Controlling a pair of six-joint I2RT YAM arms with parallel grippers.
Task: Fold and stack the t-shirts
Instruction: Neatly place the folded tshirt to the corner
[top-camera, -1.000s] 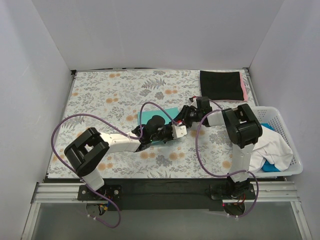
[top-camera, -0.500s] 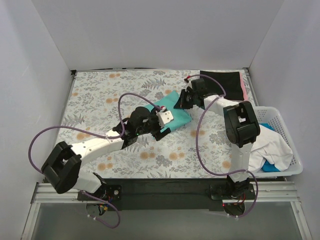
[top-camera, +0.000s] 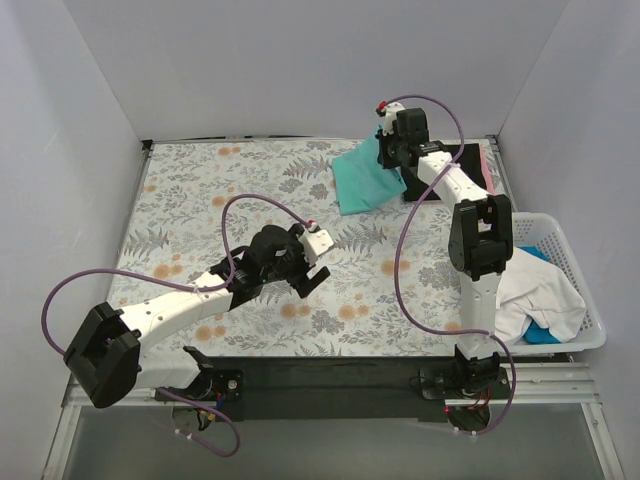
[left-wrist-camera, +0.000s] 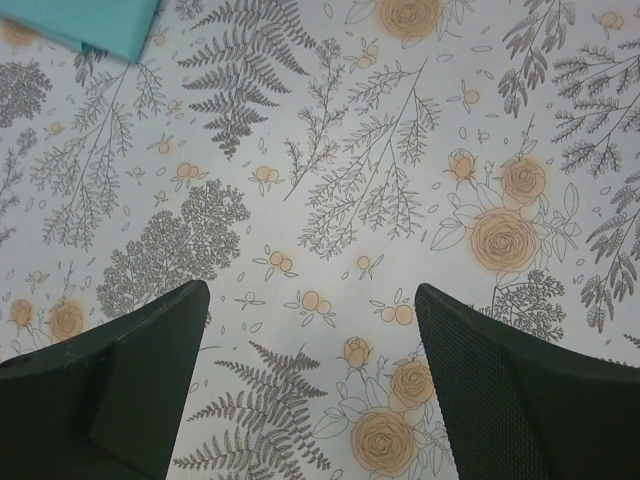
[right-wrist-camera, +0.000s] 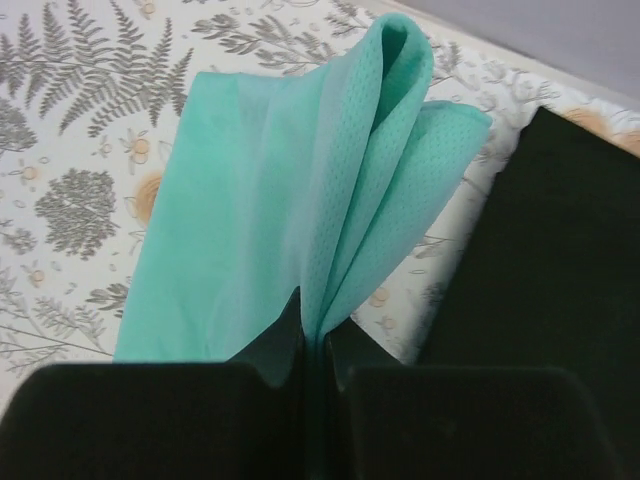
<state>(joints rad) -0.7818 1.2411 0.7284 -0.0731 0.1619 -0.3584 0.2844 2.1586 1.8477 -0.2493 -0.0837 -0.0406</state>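
Your right gripper (top-camera: 388, 150) is pinched tight on the teal shirt (top-camera: 362, 180). In the right wrist view the two fingers (right-wrist-camera: 180, 410) meet with only a thin fold of teal cloth (right-wrist-camera: 270, 200) between them. The shirt hangs from that pinch in soft bunched folds over the far right part of the floral cloth (top-camera: 200, 200), just left of the black shirt (top-camera: 470, 160). Its lower part rests on the cloth. The right arm is stretched far out over the table toward the back wall.

The black shirt lies folded flat at the far right corner, with a strip of pink shirt (top-camera: 488, 172) showing along its right edge. In the right wrist view the black shirt (right-wrist-camera: 560, 250) sits just beside the hanging teal one, with a narrow band of floral cloth between them.

Your left gripper (top-camera: 312, 272) is spread wide and holds nothing. The left wrist view shows its fingers (left-wrist-camera: 130, 380) well apart, with only floral cloth (left-wrist-camera: 330, 180) between them. It sits near the middle of the table, well apart from the teal shirt, of which one corner (left-wrist-camera: 80, 20) shows at the top left of that view.

The basket (top-camera: 590, 300) stands at the right edge and holds a crumpled white shirt (top-camera: 540, 290) with bits of blue shirt (top-camera: 540, 335) under it.
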